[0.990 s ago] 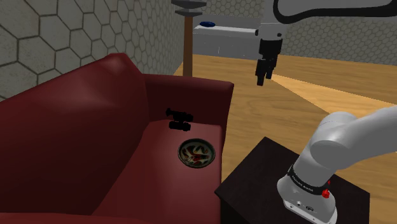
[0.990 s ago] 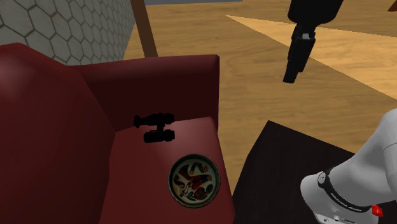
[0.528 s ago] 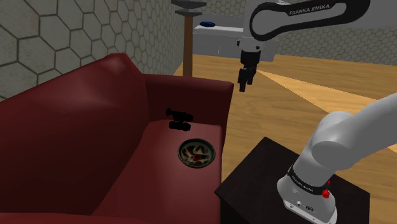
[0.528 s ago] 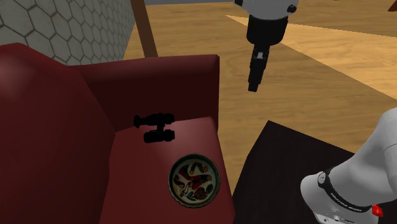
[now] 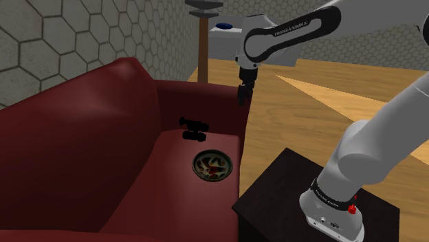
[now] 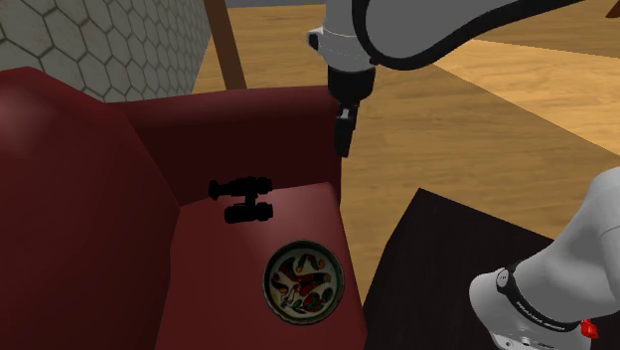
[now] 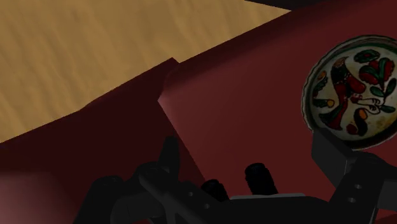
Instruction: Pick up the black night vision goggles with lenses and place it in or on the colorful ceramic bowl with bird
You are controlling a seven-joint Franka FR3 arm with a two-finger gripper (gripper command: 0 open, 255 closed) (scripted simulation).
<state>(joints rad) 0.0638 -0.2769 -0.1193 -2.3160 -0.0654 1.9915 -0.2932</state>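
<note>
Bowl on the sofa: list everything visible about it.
The bowl is round and shallow, with a dark rim and a pale inside painted with a red bird among green, orange and dark leaves. It sits upright and empty on the seat of the dark red sofa, near the seat's edge at the shoulder view's right. Only the cushion touches it. The black night vision goggles lie apart from it, farther along the same seat.

Smooth, slightly glossy sofa [image 5: 89,137]; wooden floor [image 5: 295,117]; bowl [image 5: 212,166] perhaps glazed ceramic; matt goggles [image 5: 194,129].
</note>
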